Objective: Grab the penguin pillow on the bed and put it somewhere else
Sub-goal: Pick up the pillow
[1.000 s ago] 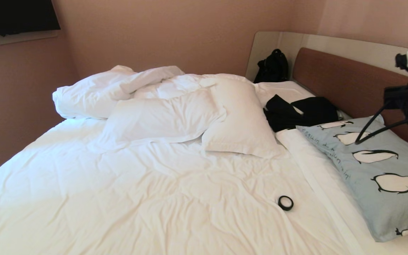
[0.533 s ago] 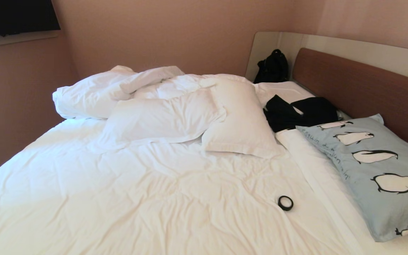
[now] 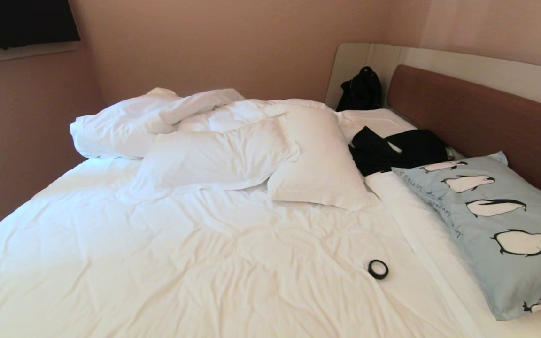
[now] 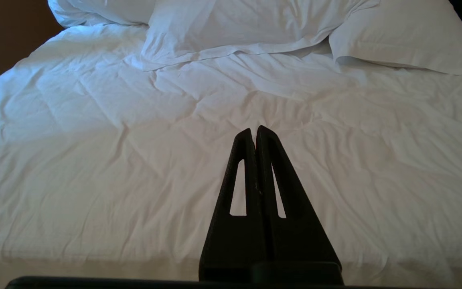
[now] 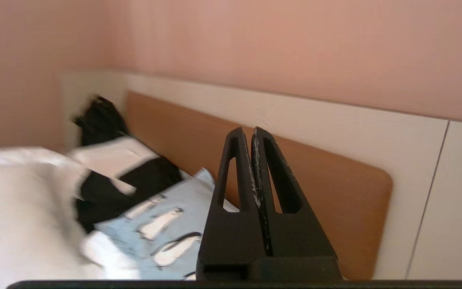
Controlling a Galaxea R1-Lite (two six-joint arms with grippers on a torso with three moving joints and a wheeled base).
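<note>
The right end effector (image 5: pixel 252 130) has its two fingers pressed together and holds nothing; in its wrist view it is raised off the bed, pointing toward the brown headboard (image 5: pixel 319 192) and the cream surround (image 5: pixel 335 120), with the penguin pillow (image 5: pixel 163 224) below and to one side of it. The left end effector (image 4: pixel 254 130) also has its fingers together, empty, held low and level over the near part of the white duvet (image 4: pixel 134 160), pointing across the bed toward the white pillows. Neither arm shows in the head view

On the bed (image 3: pixel 111 263) lies one penguin pillow (image 3: pixel 496 234), at the right side by the headboard (image 3: pixel 477 117), resting partly on a folded white strip of bedding. There are two plain white pillows (image 3: pixel 214 159) in the middle, one flat and one (image 3: pixel 320 164) tilted against it, with a bunched heap of duvet (image 3: pixel 129 122) behind them. One black garment (image 3: pixel 392 148) touches the far corner of the penguin pillow. One black bag (image 3: pixel 359 89) sits in the corner beyond the bed. One small black ring (image 3: pixel 378 269) lies on the duvet, near the pillow's long edge but apart from it

The penguin pillow is pale blue and rectangular with a flat flanged border; four whole black-and-white penguins run along it, a fifth partly shows at the near corner, and small dark lettering follows the left edge
</note>
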